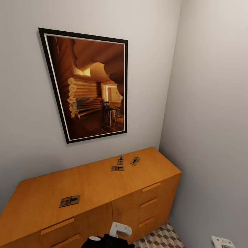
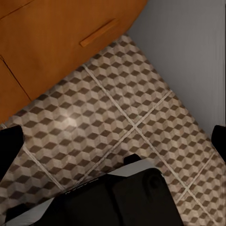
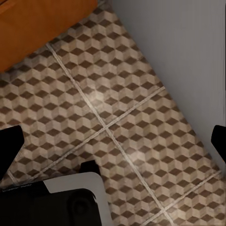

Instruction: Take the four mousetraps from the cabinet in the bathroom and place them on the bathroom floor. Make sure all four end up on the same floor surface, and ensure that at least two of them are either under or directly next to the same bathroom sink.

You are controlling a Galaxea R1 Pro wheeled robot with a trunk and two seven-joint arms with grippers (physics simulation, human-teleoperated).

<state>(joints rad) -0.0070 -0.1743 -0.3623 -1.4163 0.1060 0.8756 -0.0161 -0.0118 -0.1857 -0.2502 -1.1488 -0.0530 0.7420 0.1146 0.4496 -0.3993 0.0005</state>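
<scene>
The cabinet [image 1: 103, 193] stands in a corner against grey walls, its drawers closed, and all 4 mousetraps lie on its flat top: 1 [image 1: 69, 200] near the front left, 3 clustered toward the far right [image 1: 117, 168], [image 1: 120, 160], [image 1: 135, 161]. A framed picture [image 1: 90, 86] of a log interior hangs above. Both wrist views look down on the cube-patterned bathroom floor [image 2: 117, 108], which the head view barely catches. Left claw [image 2: 115, 141] and right claw [image 3: 115, 139] both have their fingers spread apart, holding nothing.
</scene>
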